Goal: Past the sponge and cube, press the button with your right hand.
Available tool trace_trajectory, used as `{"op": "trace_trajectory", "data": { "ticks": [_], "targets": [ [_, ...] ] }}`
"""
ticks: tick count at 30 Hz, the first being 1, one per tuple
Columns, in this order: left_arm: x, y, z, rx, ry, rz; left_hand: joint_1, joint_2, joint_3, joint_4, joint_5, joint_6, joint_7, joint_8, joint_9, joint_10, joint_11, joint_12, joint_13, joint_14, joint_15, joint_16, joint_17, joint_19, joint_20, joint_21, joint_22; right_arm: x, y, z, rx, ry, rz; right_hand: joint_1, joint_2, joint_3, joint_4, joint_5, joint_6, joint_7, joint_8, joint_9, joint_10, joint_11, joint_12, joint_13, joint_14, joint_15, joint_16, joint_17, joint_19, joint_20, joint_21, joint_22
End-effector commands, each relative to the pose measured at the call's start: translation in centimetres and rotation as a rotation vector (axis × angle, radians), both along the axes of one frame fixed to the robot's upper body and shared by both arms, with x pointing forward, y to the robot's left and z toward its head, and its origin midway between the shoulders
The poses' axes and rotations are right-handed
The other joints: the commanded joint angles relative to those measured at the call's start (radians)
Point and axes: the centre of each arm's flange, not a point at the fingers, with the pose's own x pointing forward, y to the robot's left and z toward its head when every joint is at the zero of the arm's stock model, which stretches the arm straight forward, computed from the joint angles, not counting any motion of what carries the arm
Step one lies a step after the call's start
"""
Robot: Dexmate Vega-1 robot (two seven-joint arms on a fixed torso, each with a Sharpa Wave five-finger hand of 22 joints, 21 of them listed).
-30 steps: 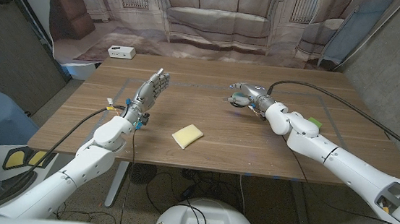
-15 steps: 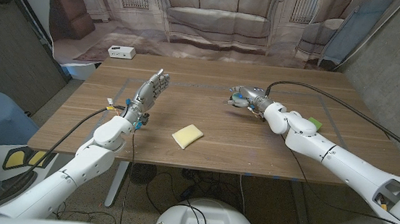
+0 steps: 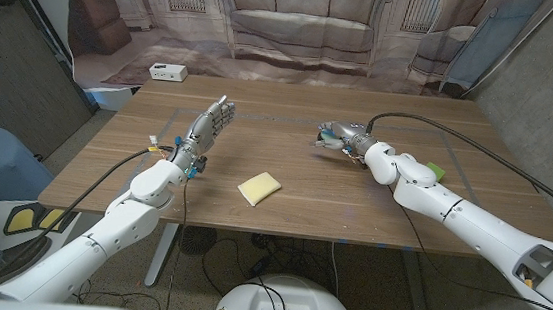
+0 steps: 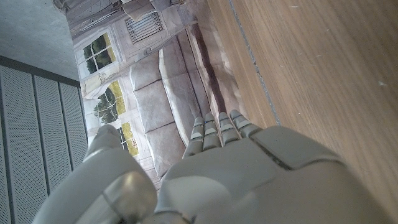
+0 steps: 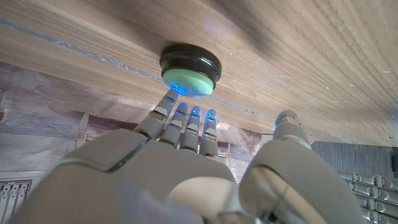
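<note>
Nearest on the wooden bench point(image 3: 292, 212), a pale yellow sponge point(image 3: 259, 188) lying flat, alone. Off to one side, the left hand point(image 3: 210, 125) raised on edge, fingers straight and together, holding nothing. Farther back, the right hand point(image 3: 341, 136) over a round button point(image 5: 189, 66): black rim, glowing green-blue cap. Fingertips point(image 5: 170, 94) extended together, one touching the cap's edge. Beside the right forearm, a small green cube point(image 3: 435, 170).
</note>
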Motion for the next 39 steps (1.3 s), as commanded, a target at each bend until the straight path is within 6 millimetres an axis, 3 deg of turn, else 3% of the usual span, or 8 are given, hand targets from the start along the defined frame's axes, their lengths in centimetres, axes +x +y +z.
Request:
{"op": "trace_trajectory", "data": {
  "ticks": [1, 28, 39],
  "targets": [
    [0.2, -0.1, 0.2, 0.004, 0.001, -0.001, 0.001, 0.008, 0.003, -0.005, -0.002, 0.009, -0.001, 0.001, 0.003, 0.008, -0.003, 0.003, 0.002, 0.003, 0.004, -0.003, 0.004, -0.001, 0.009, -0.004, 0.006, 0.3, 0.0, -0.4, -0.01, 0.012, -0.003, -0.003, 0.009, 0.007, -0.001, -0.005, 0.012, 0.005, 0.004, 0.005, 0.006, 0.006, -0.003, 0.001, 0.011, -0.006, 0.006, -0.001, 0.011, 0.004, -0.005, 0.005],
    [0.2, -0.3, -0.2, -0.006, 0.009, 0.001, 0.0, 0.01, 0.001, -0.007, -0.003, 0.012, -0.003, 0.001, 0.003, 0.01, -0.002, 0.003, 0.002, 0.004, 0.004, -0.004, 0.004, 0.0, 0.014, -0.015, 0.006, 0.9, -0.3, -1.9, -0.039, 0.06, -0.018, -0.005, 0.01, 0.007, -0.002, -0.01, 0.027, 0.009, 0.008, 0.006, 0.025, 0.004, 0.002, 0.002, 0.032, -0.013, 0.01, -0.002, 0.048, 0.003, -0.003, 0.006],
    [0.2, -0.5, -0.5, -0.009, 0.012, -0.002, -0.001, 0.011, 0.0, -0.007, -0.003, 0.014, -0.002, 0.001, 0.003, 0.01, -0.001, 0.002, 0.002, 0.003, 0.004, -0.004, 0.004, 0.002, 0.016, -0.02, 0.006, 1.1, -0.2, -2.7, -0.066, 0.088, -0.033, -0.008, 0.01, 0.008, -0.002, -0.012, 0.063, 0.011, 0.02, 0.006, 0.047, 0.0, 0.008, 0.002, 0.049, -0.016, 0.013, -0.003, 0.066, 0.003, -0.005, 0.006]
  ]
}}
